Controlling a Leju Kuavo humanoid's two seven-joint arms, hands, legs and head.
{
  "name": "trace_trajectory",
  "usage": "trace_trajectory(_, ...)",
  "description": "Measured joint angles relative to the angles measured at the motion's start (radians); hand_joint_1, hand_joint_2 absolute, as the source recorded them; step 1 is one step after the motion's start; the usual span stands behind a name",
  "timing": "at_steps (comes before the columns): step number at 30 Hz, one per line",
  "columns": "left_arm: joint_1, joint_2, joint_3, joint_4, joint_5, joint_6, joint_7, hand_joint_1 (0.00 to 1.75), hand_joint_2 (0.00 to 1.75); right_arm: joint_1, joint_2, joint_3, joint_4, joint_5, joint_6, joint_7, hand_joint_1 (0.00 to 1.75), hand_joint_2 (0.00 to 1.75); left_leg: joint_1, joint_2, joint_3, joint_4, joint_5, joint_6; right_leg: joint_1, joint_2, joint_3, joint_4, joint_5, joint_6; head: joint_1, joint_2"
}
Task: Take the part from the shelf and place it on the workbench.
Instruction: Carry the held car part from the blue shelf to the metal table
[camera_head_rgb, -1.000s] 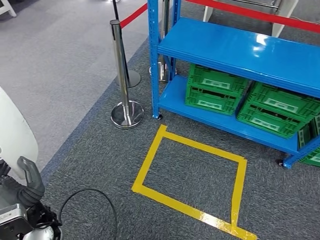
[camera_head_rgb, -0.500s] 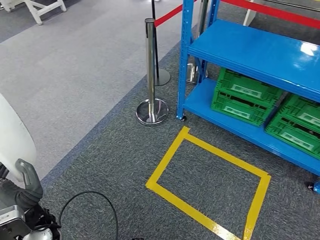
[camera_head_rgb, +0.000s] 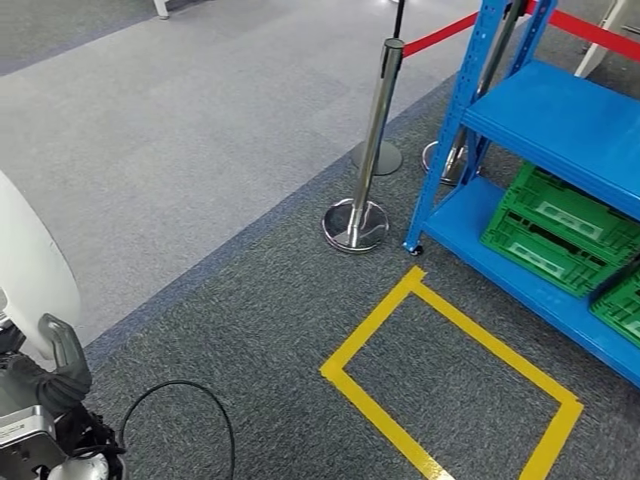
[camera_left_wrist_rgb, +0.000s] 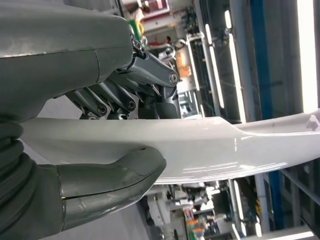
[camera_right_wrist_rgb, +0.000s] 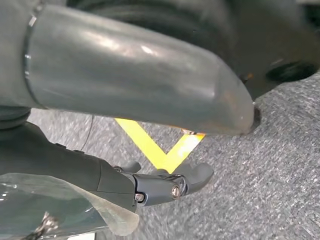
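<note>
The grey carpeted floor (camera_head_rgb: 189, 150) is taking up most of the head view, a paler zone at the far left giving way to a darker one nearer the shelf. The blue shelf (camera_head_rgb: 558, 120) is standing at the right, with green crates (camera_head_rgb: 562, 225) lying on its lower level. A yellow tape rectangle (camera_head_rgb: 453, 390) is lying on the dark carpet in front of it. Chrome stanchions (camera_head_rgb: 373, 140) carrying a red belt (camera_head_rgb: 441, 34) are standing beside the shelf's near post, and a black cable (camera_head_rgb: 177, 420) is looping over the floor at the lower left.

The white part (camera_left_wrist_rgb: 211, 145), a long curved panel, is sitting in the left hand (camera_head_rgb: 49, 375) at the lower left of the head view, its long axis running up and away from the hand. The thick thumb is pressing one face while the darker fingers (camera_left_wrist_rgb: 113, 100) are bearing on the other (a firm clamp across the panel's thin section).

The right hand (camera_right_wrist_rgb: 151, 145) is hanging over the carpet near a corner of yellow tape, its fingers (camera_right_wrist_rgb: 177, 185) lying fairly straight and apart from the thumb, holding nothing.
</note>
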Motion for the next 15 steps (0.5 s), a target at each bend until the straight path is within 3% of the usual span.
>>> trace_trajectory(2, 0.000, 0.001, -0.004, 0.003, 0.000, 0.000, 0.004, 1.75, 1.75, 0.000, 0.000, 0.000, 0.000, 0.001, 0.000, 0.000, 0.00, 0.00, 0.001, -0.029, 0.001, 0.004, -0.001, -0.002, -0.002, 0.012, 0.029, -0.091, 0.075, 0.000, 0.000, 0.000)
trace_trajectory(4, -0.001, 0.002, -0.008, 0.004, 0.000, 0.000, 0.006, 1.75, 1.75, -0.001, 0.000, -0.001, 0.000, 0.003, 0.000, 0.000, 0.00, 0.00, 0.001, -0.056, -0.004, 0.015, -0.005, -0.010, -0.008, 0.057, 0.077, -0.212, 0.128, -0.002, -0.001, 0.000)
trace_trajectory(6, -0.003, 0.003, -0.011, 0.005, 0.000, 0.000, 0.008, 1.75, 1.75, -0.002, 0.000, -0.001, 0.000, 0.005, 0.001, 0.000, 0.00, 0.00, 0.002, -0.077, -0.014, 0.024, -0.004, -0.021, -0.010, 0.083, 0.099, -0.255, 0.129, -0.008, -0.001, 0.000)
trace_trajectory(8, -0.002, 0.005, -0.011, 0.005, 0.001, 0.000, 0.011, 1.75, 1.75, -0.003, 0.000, -0.002, 0.001, 0.007, 0.001, 0.000, 0.00, 0.00, 0.005, -0.095, -0.022, 0.027, -0.001, -0.032, -0.009, 0.063, 0.106, -0.258, 0.131, -0.020, -0.001, 0.000)
trace_trajectory(10, -0.004, 0.007, -0.011, 0.006, 0.000, 0.000, 0.013, 1.75, 1.75, -0.005, -0.001, -0.002, 0.001, 0.009, 0.002, -0.002, 0.00, 0.00, 0.003, -0.067, -0.038, 0.060, -0.021, -0.042, -0.012, 0.038, 0.112, -0.261, 0.135, -0.033, -0.010, 0.000)
trace_trajectory(12, -0.007, 0.007, -0.012, 0.006, 0.000, 0.000, 0.014, 1.75, 1.75, -0.005, -0.001, -0.003, 0.001, 0.011, 0.003, -0.003, 0.00, 0.00, 0.004, -0.008, -0.087, 0.166, -0.075, -0.053, -0.010, 0.009, 0.114, -0.263, 0.134, -0.042, -0.020, 0.000)
trace_trajectory(13, -0.008, 0.007, -0.012, 0.007, 0.000, 0.000, 0.014, 1.75, 1.75, -0.004, -0.001, -0.003, 0.001, 0.011, 0.003, -0.003, 0.00, 0.00, 0.006, 0.009, -0.119, 0.232, -0.101, -0.056, -0.007, -0.006, 0.115, -0.263, 0.132, -0.045, -0.021, 0.000)
trace_trajectory(15, -0.008, 0.008, -0.012, 0.009, 0.001, 0.000, 0.014, 1.75, 1.75, -0.004, -0.002, -0.004, 0.002, 0.013, 0.004, -0.003, 0.00, 0.00, 0.010, 0.021, -0.152, 0.302, -0.116, -0.059, -0.005, -0.036, 0.117, -0.263, 0.129, -0.047, -0.021, 0.000)
